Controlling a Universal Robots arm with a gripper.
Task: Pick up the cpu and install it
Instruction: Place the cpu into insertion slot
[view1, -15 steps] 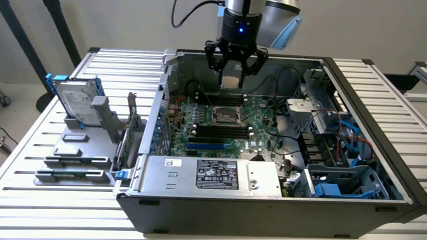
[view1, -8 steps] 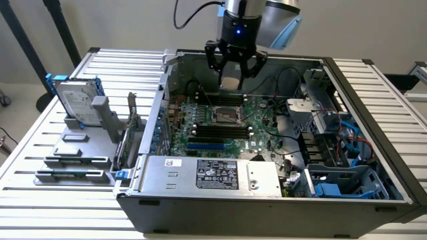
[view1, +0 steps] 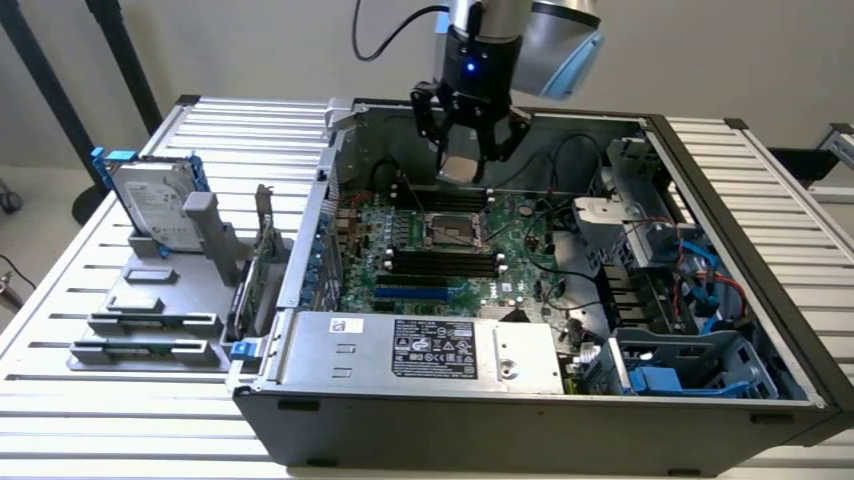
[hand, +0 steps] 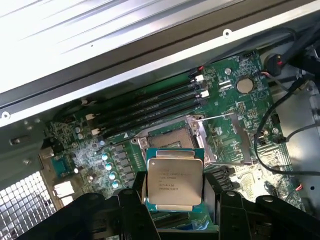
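Observation:
The cpu (hand: 174, 181), a flat square chip with a silvery lid and a green rim, sits between dark fingers (hand: 136, 192) in the wrist view. My gripper (view1: 463, 160) is shut on it and hangs above the far part of the open computer case (view1: 534, 415); the chip shows there as the pale cpu (view1: 461, 168). Below, on the green motherboard (view1: 514, 275), lies the empty socket (view1: 451, 232). In the wrist view the socket (hand: 169, 138) is uncovered, its metal load plate (hand: 225, 142) swung aside, and the chip hovers just beside it.
A silver hard drive with blue brackets (view1: 154, 205) stands on a grey fixture (view1: 147, 325) at the exterior view's left. A grey labelled box (view1: 427, 350) fills the case's near side. Black memory slots (view1: 434, 262) flank the socket. Cables and blue drive bays (view1: 694, 290) crowd the right.

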